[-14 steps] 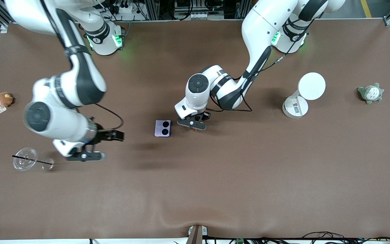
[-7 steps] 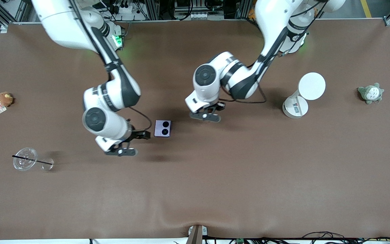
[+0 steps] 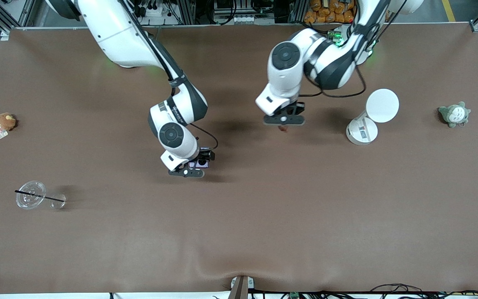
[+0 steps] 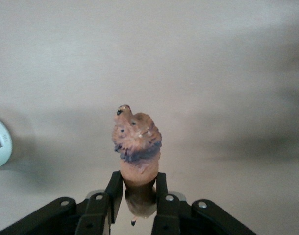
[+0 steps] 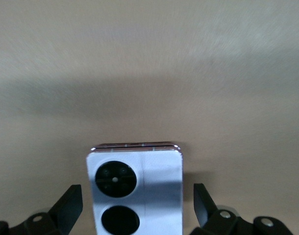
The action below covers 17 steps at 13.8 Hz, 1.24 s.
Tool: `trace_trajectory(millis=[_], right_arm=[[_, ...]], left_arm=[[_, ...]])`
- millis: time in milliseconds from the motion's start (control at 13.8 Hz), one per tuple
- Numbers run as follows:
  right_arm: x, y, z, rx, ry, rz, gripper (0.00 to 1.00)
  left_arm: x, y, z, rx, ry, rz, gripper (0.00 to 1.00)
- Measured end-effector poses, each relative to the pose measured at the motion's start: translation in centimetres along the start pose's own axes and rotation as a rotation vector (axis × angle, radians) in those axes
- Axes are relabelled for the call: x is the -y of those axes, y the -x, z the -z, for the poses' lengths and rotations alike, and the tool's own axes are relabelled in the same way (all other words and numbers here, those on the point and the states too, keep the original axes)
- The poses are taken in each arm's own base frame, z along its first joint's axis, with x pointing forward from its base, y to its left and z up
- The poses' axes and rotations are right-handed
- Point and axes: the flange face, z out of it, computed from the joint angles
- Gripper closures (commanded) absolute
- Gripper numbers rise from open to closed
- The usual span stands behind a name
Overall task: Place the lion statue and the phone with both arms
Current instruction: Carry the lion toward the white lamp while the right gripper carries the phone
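Note:
The phone (image 3: 201, 164), pale lavender with two black circles, lies flat on the brown table (image 3: 239, 232) near its middle. My right gripper (image 3: 190, 170) hangs low over it, open. In the right wrist view the phone (image 5: 135, 188) sits between the two spread fingers (image 5: 68, 205), with a gap on each side. My left gripper (image 3: 284, 123) is up over bare table between the phone and a white stand, shut on the lion statue (image 3: 283, 128). In the left wrist view the orange-brown lion statue (image 4: 137, 139) sticks out from the gripper (image 4: 138, 196), pinched at its body.
A white stand with a round disc (image 3: 371, 116) is toward the left arm's end, its edge (image 4: 0, 142) in the left wrist view. A grey-green plush (image 3: 454, 114) lies past it. A brown plush (image 3: 4, 121) and a clear lid with a straw (image 3: 31, 199) lie at the right arm's end.
My right arm swept from near the clear lid to over the phone. My left arm rose from beside the phone with the lion statue and moved toward the white stand.

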Motion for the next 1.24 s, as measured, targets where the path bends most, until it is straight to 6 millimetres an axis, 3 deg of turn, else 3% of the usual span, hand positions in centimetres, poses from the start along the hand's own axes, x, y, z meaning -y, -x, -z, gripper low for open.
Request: trace_trajectory(millis=[145, 363, 654, 726, 799, 872, 944, 1235], right_arm=[[-0.1, 0.2, -0.5, -0.002, 0.001, 0.0, 0.0], [-0.3, 0.0, -0.3, -0.008, 0.0, -0.004, 0.0], [-0.2, 0.0, -0.3, -0.009, -0.001, -0.033, 0.01], [0.0, 0.2, -0.4, -0.008, 0.0, -0.036, 0.35], [0.2, 0.3, -0.4, -0.008, 0.0, -0.035, 0.6], [0.3, 0.4, -0.4, -0.008, 0.0, -0.033, 0.74], [0.4, 0.5, -0.4, -0.008, 0.001, -0.034, 0.8], [-0.4, -0.2, 0.0, -0.019, 0.002, -0.052, 0.82]], left_arm=[[3.0, -1.0, -0.1, -0.017, 0.009, 0.045, 1.0], [6.3, -2.3, -2.2, -0.033, 0.027, 0.068, 1.0], [11.4, -2.2, -7.5, -0.061, 0.061, 0.009, 1.0], [12.4, -1.5, -9.1, -0.059, 0.065, 0.002, 1.0], [12.8, -0.9, -10.1, -0.051, 0.063, -0.001, 1.0], [12.9, -0.4, -10.6, -0.043, 0.06, -0.003, 1.0], [12.9, -0.1, -10.9, -0.036, 0.057, -0.009, 1.0], [14.9, 0.1, -12.2, -0.036, 0.06, -0.06, 1.0]])
